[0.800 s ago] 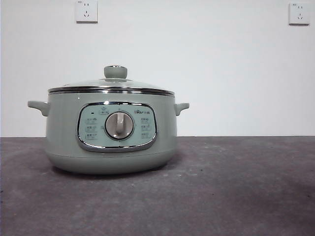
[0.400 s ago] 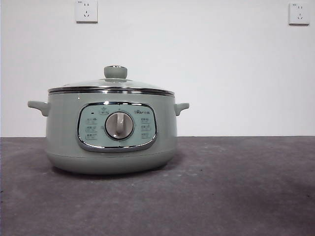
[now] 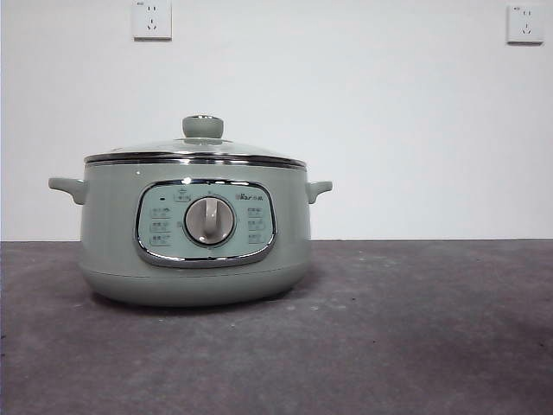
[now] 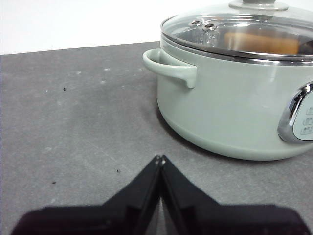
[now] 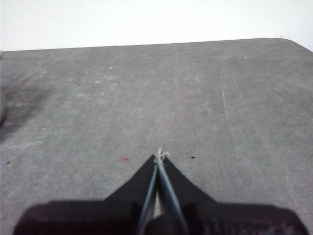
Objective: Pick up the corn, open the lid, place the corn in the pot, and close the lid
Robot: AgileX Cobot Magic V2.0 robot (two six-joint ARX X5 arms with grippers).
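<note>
The sage-green pot (image 3: 112, 251) stands on the dark table, left of centre, with its dial facing the front camera. The glass lid (image 3: 164, 149) sits closed on it, its green knob upright. Through the glass in the left wrist view, the yellow-orange corn (image 4: 261, 43) lies inside the pot (image 4: 230, 112) under the lid (image 4: 244, 27). My left gripper (image 4: 160, 159) is shut with nothing in it, low over the table a short way off the pot's side handle (image 4: 168, 67). My right gripper (image 5: 160, 155) is shut and holds nothing, over bare table away from the pot. Neither arm shows in the front view.
The grey table (image 3: 415, 328) stretches to the right of the pot; its far edge with a rounded corner (image 5: 288, 41) shows in the right wrist view. Two wall sockets (image 3: 152, 19) (image 3: 525, 23) hang on the white wall behind.
</note>
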